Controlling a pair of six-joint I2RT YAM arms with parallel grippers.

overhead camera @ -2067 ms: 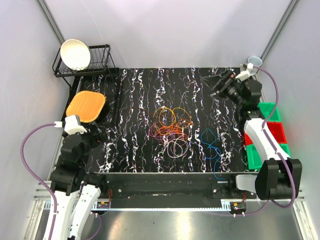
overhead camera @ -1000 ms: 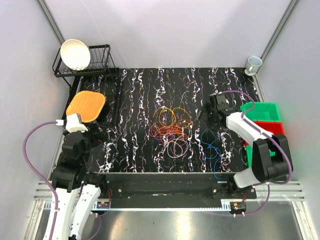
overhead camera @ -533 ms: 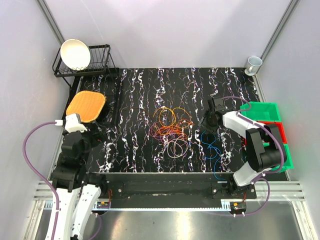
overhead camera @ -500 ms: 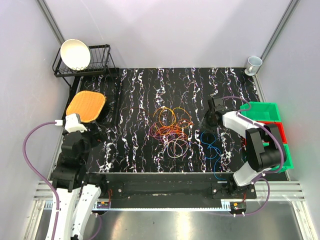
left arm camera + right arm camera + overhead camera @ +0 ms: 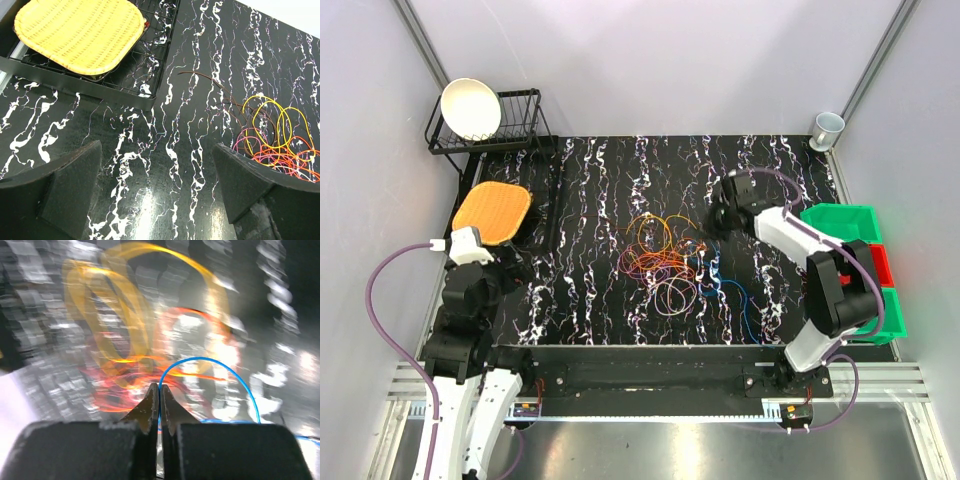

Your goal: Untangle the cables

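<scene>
**Top external view:** A tangle of thin orange-yellow, red and pale purple cables (image 5: 660, 262) lies in loose loops at the centre of the black, white-veined table top (image 5: 600, 170). A thin blue cable (image 5: 732, 292) trails from the tangle's right side toward the near edge. The right gripper (image 5: 712, 226) sits just beside the tangle's right edge.

**Left wrist view:** The left gripper (image 5: 157, 195) stands wide, with nothing between its jaws. The cables show beyond its right-hand finger. A yellow woven mat (image 5: 80, 32) rests on a black wire tray (image 5: 160, 60).

**Right wrist view:** The picture is blurred. The right gripper's fingers are pinched together on the blue cable, which arcs away from the tips.
</scene>
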